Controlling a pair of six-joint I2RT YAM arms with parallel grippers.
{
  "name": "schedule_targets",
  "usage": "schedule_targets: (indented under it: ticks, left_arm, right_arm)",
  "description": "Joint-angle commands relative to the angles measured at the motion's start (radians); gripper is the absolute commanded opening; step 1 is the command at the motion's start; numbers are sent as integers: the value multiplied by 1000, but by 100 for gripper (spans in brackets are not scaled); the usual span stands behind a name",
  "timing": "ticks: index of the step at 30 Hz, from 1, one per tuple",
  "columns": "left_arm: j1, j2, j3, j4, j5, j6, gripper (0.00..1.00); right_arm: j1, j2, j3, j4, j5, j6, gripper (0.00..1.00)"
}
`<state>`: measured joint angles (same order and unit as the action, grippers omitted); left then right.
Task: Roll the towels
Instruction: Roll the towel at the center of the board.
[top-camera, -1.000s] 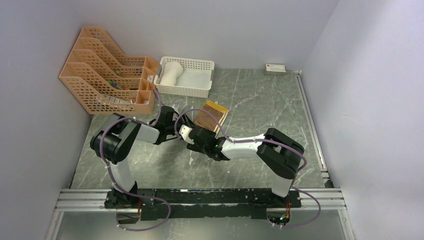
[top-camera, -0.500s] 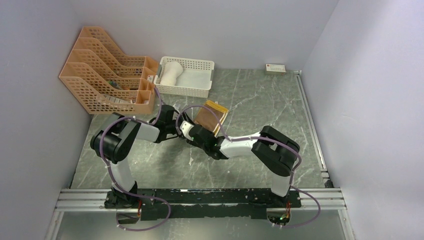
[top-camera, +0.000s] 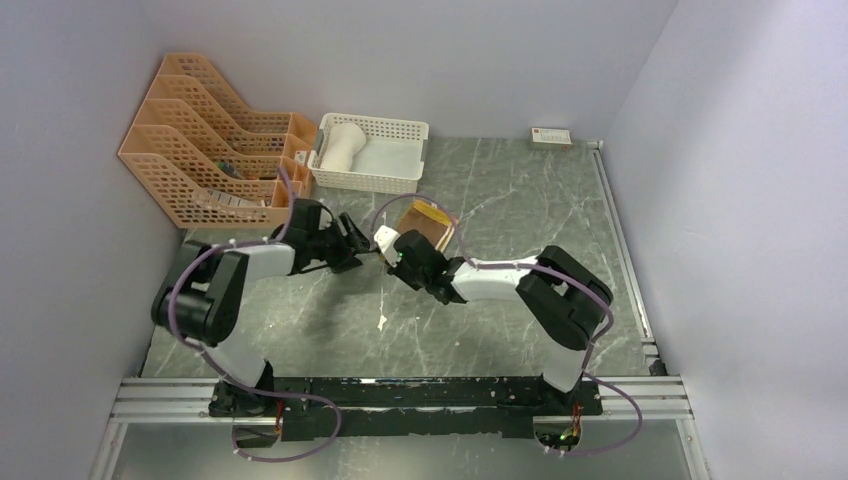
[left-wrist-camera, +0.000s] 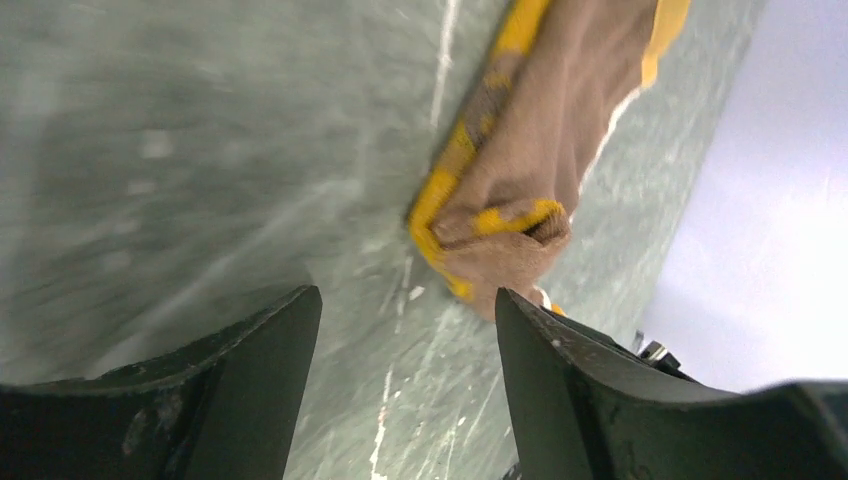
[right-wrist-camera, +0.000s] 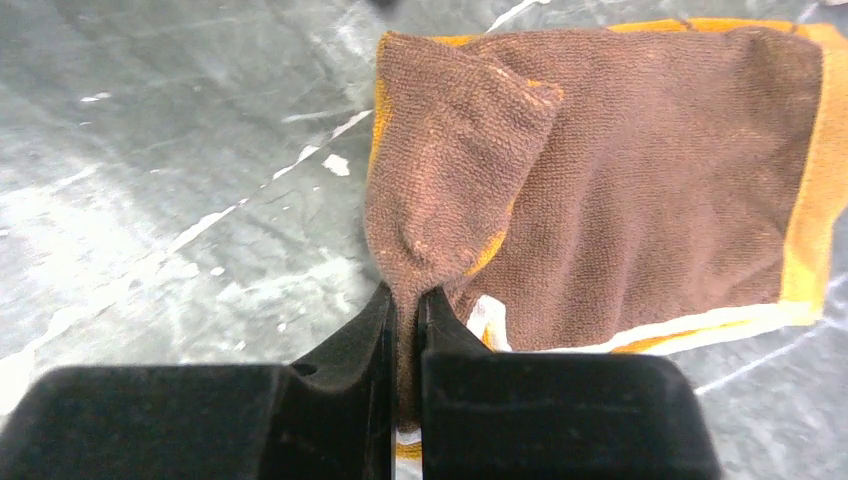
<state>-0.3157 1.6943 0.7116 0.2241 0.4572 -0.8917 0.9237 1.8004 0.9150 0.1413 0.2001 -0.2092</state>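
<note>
The brown towel with mustard-yellow edges (top-camera: 428, 226) (right-wrist-camera: 650, 170) (left-wrist-camera: 545, 120) lies mostly flat on the table's middle. Its near end is folded over, with the near-right corner lifted. My right gripper (top-camera: 397, 244) (right-wrist-camera: 405, 297) is shut on that raised corner, with cloth pinched between the jaws. My left gripper (top-camera: 358, 250) (left-wrist-camera: 405, 305) stands open just left of the towel, low over the table, with nothing between its fingers. The cream-white towel (top-camera: 340, 148) lies rolled in the white basket (top-camera: 372, 184) at the back.
An orange lattice file rack (top-camera: 215, 150) stands at the back left beside the basket. A small white box (top-camera: 552, 136) sits by the back wall at the right. A white scrap (top-camera: 382, 322) lies on the table nearer the arms.
My right gripper moved up to the towel's corner and shut on it. My left gripper opened wider, and its arm swung to the left.
</note>
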Motion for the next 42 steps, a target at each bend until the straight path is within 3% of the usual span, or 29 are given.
schedule_targets:
  ticks: [1, 8, 17, 21, 23, 25, 34, 37, 42]
  left_arm:
    - [57, -142, 62, -283, -121, 128, 78]
    - [78, -311, 60, -359, -54, 194, 78]
    - [78, -449, -47, -425, 12, 256, 78]
    - [78, -476, -80, -416, 41, 262, 77]
    - [76, -479, -91, -401, 50, 259, 77]
    - [75, -475, -95, -393, 47, 255, 77]
    - [58, -424, -125, -263, 55, 170, 77]
    - [22, -370, -114, -224, 46, 162, 77]
    - [-78, -248, -48, -183, -21, 167, 76]
  right_arm:
    - [-30, -67, 7, -97, -254, 107, 0]
    - [-71, -86, 14, -35, -600, 316, 0]
    - [-308, -56, -111, 360, -980, 721, 0]
    - [-391, 90, -94, 505, -1122, 935, 1]
    - [-407, 163, -102, 674, -1179, 1051, 1]
    - [-408, 210, -98, 777, -1195, 1124, 2]
    - [-408, 349, -52, 916, -1216, 1247, 5]
    - [-407, 364, -46, 899, -1207, 1237, 8]
    - [-407, 346, -21, 731, -1182, 1110, 10]
